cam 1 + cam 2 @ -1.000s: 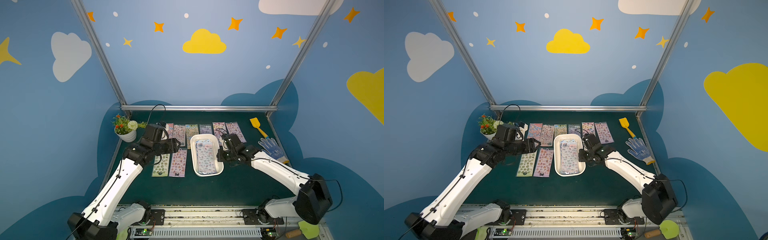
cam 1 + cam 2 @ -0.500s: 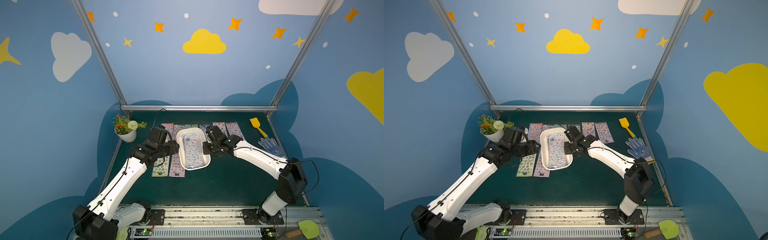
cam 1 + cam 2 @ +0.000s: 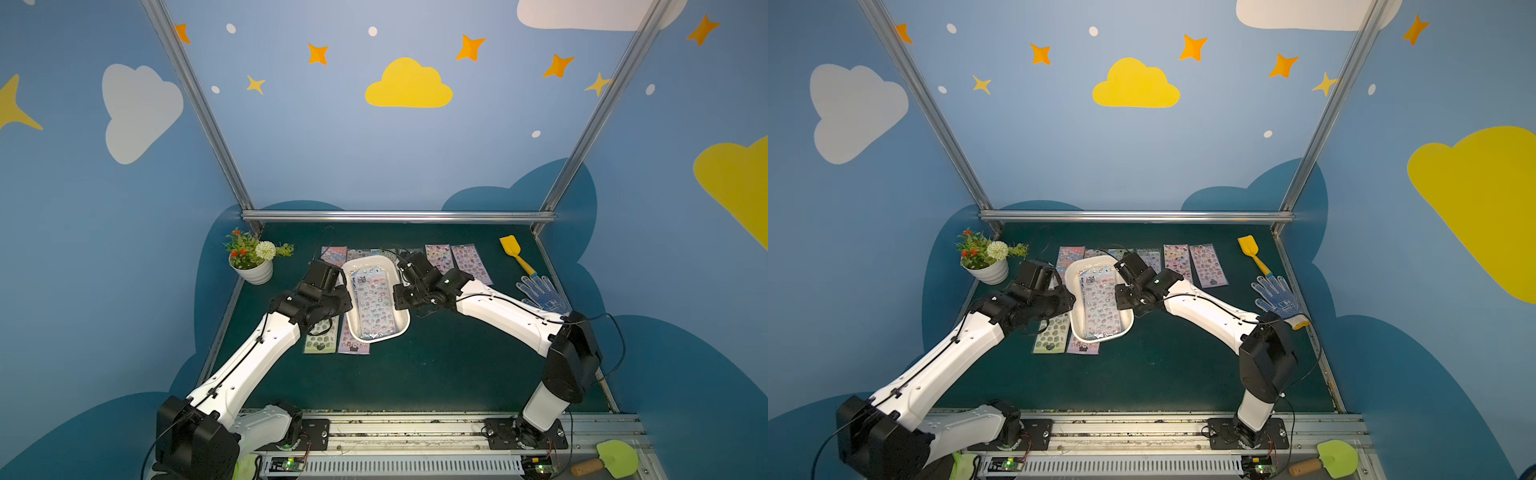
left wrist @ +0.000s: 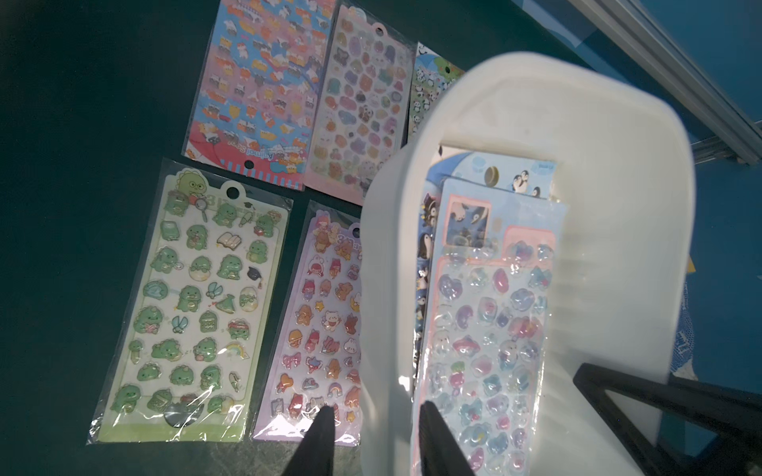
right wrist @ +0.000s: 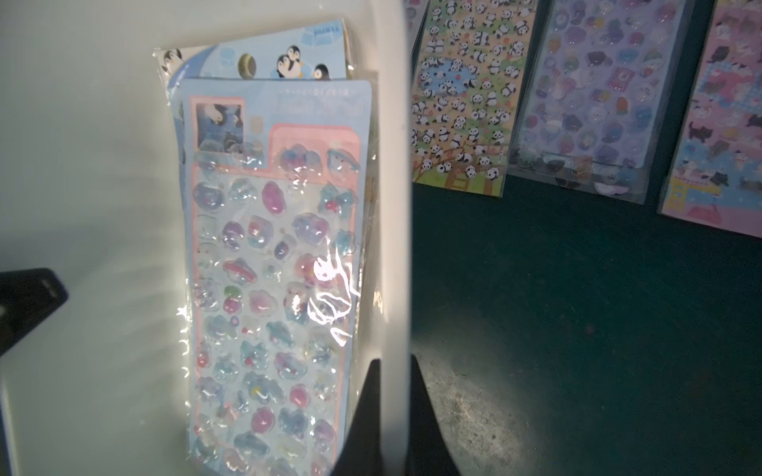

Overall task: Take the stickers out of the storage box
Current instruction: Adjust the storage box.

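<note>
We saw the white storage box (image 3: 352,308) mid tabletop (image 3: 436,374), with stickers (image 3: 374,303) stacked inside it and others flat around it. The right tool (image 5: 393,362) pinched its wall; the left tool (image 4: 377,408) straddled the opposite wall, and we couldn't tell whether it gripped

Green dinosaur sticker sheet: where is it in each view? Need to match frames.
In a top view: green dinosaur sheet, left of the storage box.
In a top view: green dinosaur sheet, same place.
Left wrist: whole sheet in view.
Right wrist: not in it.
Shared landmark: storage box, in all four.
</note>
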